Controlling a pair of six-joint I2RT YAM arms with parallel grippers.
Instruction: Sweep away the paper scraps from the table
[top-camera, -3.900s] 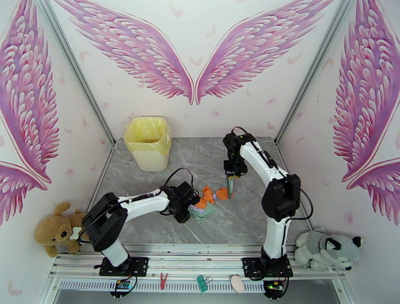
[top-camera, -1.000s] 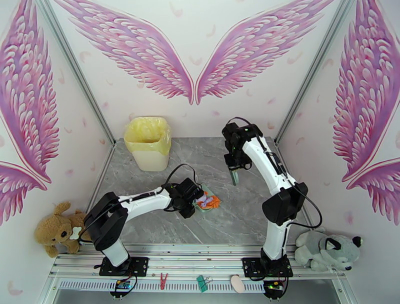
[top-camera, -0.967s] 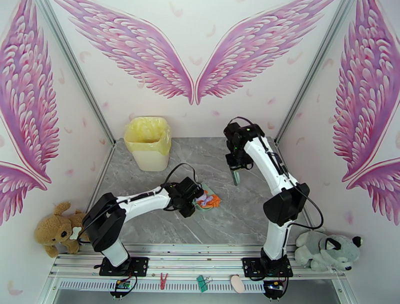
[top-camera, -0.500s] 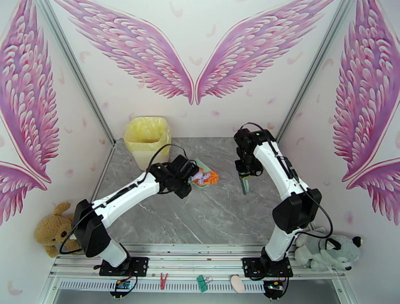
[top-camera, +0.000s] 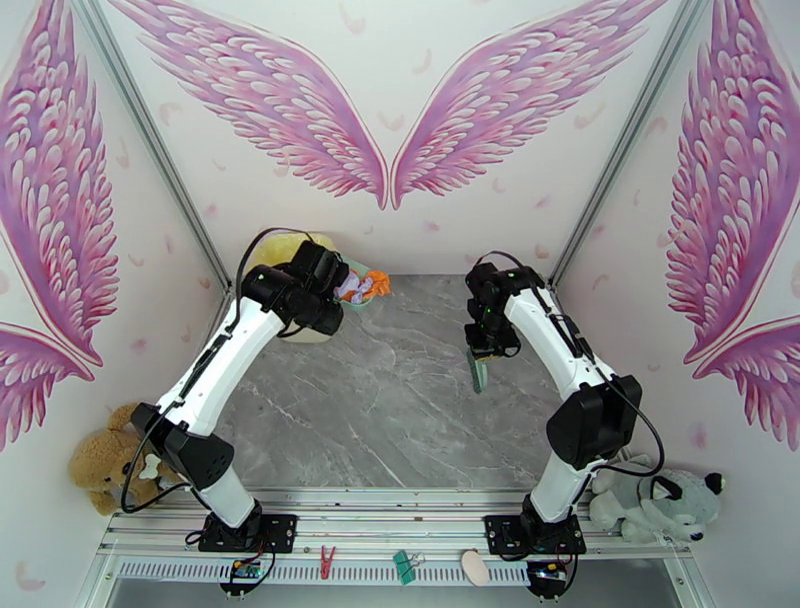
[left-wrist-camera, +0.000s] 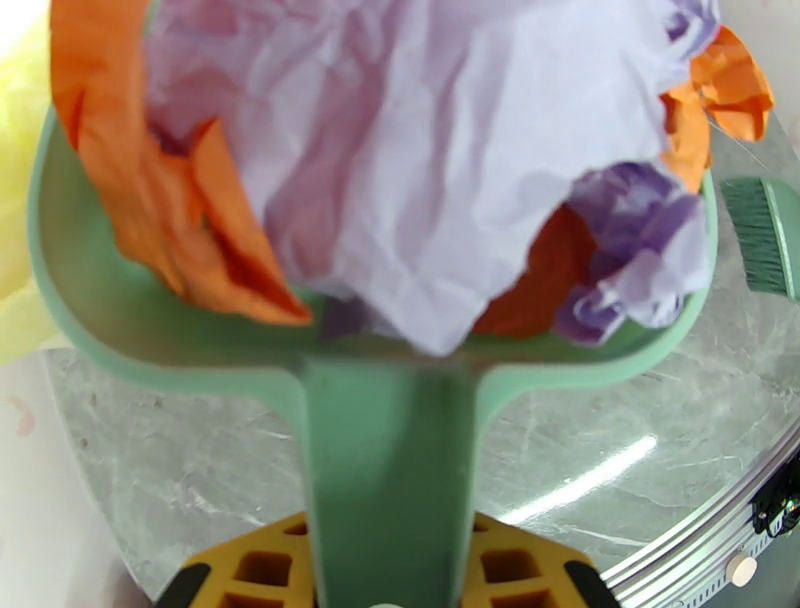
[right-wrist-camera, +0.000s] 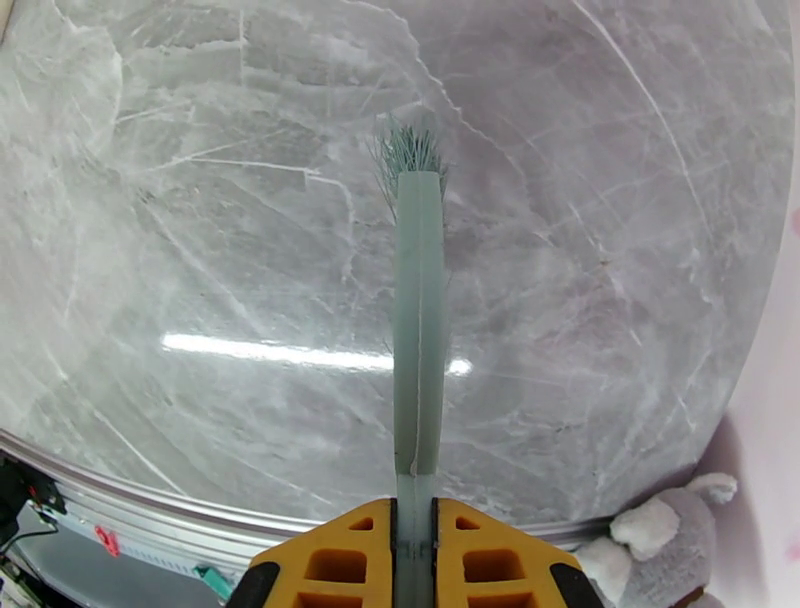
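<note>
Mint-green plastic is what the left pincer (left-wrist-camera: 390, 575) holds, its yellow fingers (left-wrist-camera: 260, 568) clamped on the handle of a dustpan (left-wrist-camera: 150, 320) held in the air over the far left corner of the worktop (top-camera: 400, 430). The paper scraps (left-wrist-camera: 430, 170), crumpled orange and pale lavender wads, lie heaped in the pan above its rim. They sit just beside a bin lined with a yellow bag (top-camera: 283, 246). Across the grey marble-patterned surface, the right pincer (right-wrist-camera: 415, 535) is pressed tight on the handle of a matching green brush (right-wrist-camera: 418, 320). The brush hangs bristles-down over the right half of the worktop, about midway between its near and far edges. Whether the bristles touch the stone cannot be told. A tan plush bear (top-camera: 100, 465) sits off the near left corner, and a grey plush husky (top-camera: 655, 500) off the near right.
</note>
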